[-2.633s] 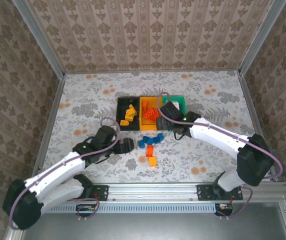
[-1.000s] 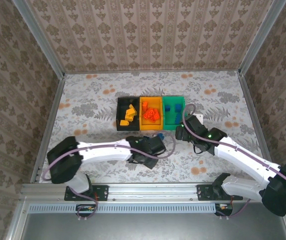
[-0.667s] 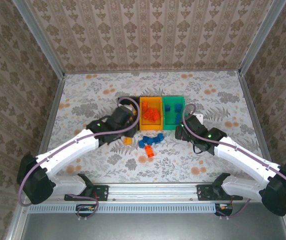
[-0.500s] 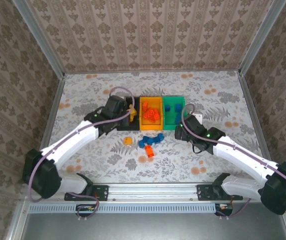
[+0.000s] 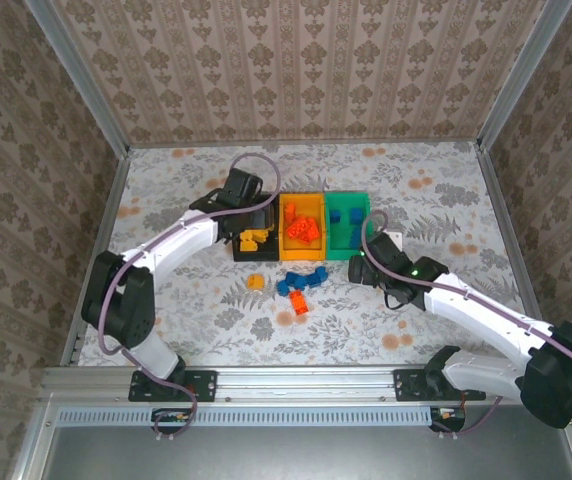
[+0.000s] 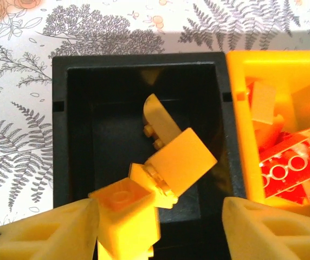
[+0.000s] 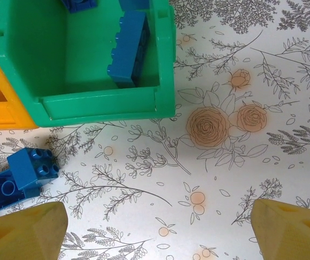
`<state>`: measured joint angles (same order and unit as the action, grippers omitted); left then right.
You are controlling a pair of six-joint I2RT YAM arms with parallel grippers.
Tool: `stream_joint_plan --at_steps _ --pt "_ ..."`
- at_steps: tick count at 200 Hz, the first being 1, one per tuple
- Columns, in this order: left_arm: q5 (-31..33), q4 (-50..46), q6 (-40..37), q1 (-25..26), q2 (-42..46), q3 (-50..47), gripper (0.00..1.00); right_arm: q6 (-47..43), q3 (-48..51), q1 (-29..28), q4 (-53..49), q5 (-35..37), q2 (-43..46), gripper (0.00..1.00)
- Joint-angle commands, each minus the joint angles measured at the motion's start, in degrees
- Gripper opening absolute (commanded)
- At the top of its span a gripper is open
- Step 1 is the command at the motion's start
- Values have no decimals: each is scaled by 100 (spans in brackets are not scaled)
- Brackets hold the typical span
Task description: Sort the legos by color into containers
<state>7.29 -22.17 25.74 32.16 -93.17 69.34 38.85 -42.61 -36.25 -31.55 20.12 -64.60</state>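
Three joined containers stand at mid-table: black bin (image 5: 241, 250), orange bin (image 5: 303, 252), green bin (image 5: 347, 208). My left gripper (image 5: 251, 215) hovers over the black bin (image 6: 60, 135), jaws open. A yellow lego (image 6: 125, 222) leans against its left finger, with a wide gap to the right finger. Other yellow legos (image 6: 179, 162) lie in that bin. Red-orange legos (image 6: 290, 168) fill the orange bin (image 6: 236, 108). My right gripper (image 5: 361, 268) stands open and empty (image 7: 157, 233) just in front of the green bin (image 7: 106, 105), which holds blue legos (image 7: 129, 49).
Loose legos lie on the table in front of the bins: a yellow one (image 5: 256, 282), a blue cluster (image 5: 301, 280) (image 7: 33, 168) and a red-orange one (image 5: 299, 305). Patterned walls with metal posts enclose the table. Flowered cloth lies open to the left and right.
My left gripper swung from the table's front middle up to the black bin with a yellow lego, then opened its jaws. The right arm moved away from the green bin.
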Motion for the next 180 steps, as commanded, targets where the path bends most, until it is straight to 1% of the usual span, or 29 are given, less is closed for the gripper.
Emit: stream_joint_plan --at_steps 1,22,26,30,68,91,104,141,163,180 --pt "-129 19 51 1 439 163 78 -224 111 30 330 -331 41 89" --pt "-319 122 196 48 1000 -67 91 -503 189 -123 794 -917 -52 88" --pt "-347 152 234 65 1128 -136 98 -528 169 -184 844 -971 -110 88" --pt "-362 187 266 91 1223 -211 100 -538 134 -251 872 -995 -179 88" --pt "-385 194 646 342 2479 -1162 100 -597 -452 -1112 986 -1053 -1278 89" --pt "-159 37 894 529 3277 -1839 100 -668 -930 -1585 992 -995 -2091 89" --pt "-77 -132 1042 554 3727 -2157 100 -720 -1187 -1784 946 -966 -2471 88" --pt "113 -627 1331 562 4814 -2827 100 -680 -1766 -2047 580 -792 -3293 83" --pt "195 -863 1427 554 5192 -3016 100 -573 -1923 -2127 375 -715 -3579 79" --pt "254 -1006 1484 554 5345 -3103 100 -526 -1986 -2182 288 -694 -3754 73"
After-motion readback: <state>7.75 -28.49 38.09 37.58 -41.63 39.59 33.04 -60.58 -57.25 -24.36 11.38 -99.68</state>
